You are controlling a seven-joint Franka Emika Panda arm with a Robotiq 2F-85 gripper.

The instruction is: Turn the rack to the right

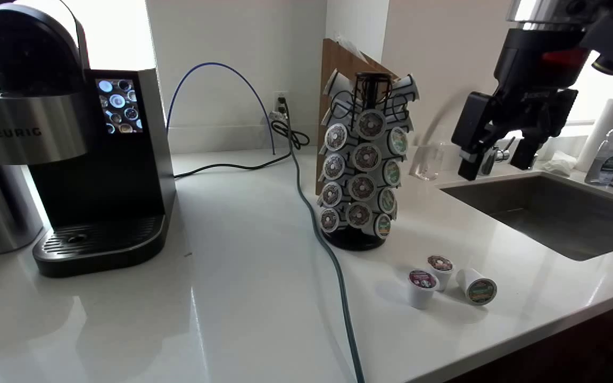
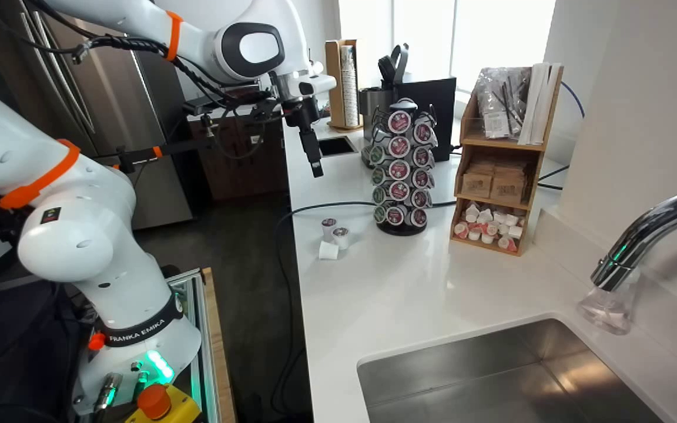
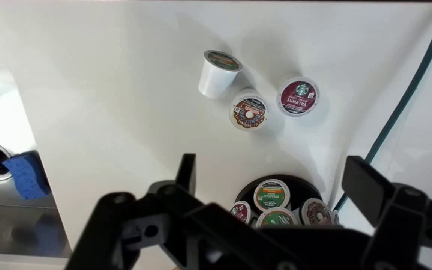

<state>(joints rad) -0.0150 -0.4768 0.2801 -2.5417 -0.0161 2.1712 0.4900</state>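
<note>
The jaws stand wide apart with nothing between them, raised above the table (image 1: 242, 298) and clear of the rack (image 1: 354, 242).

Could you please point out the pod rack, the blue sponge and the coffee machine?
Pod rack (image 1: 354, 242): in an exterior view, on its round black base.
Blue sponge (image 3: 29, 178): in the wrist view, on its visible face.
Coffee machine (image 1: 99, 178): in an exterior view, on its black body.
</note>
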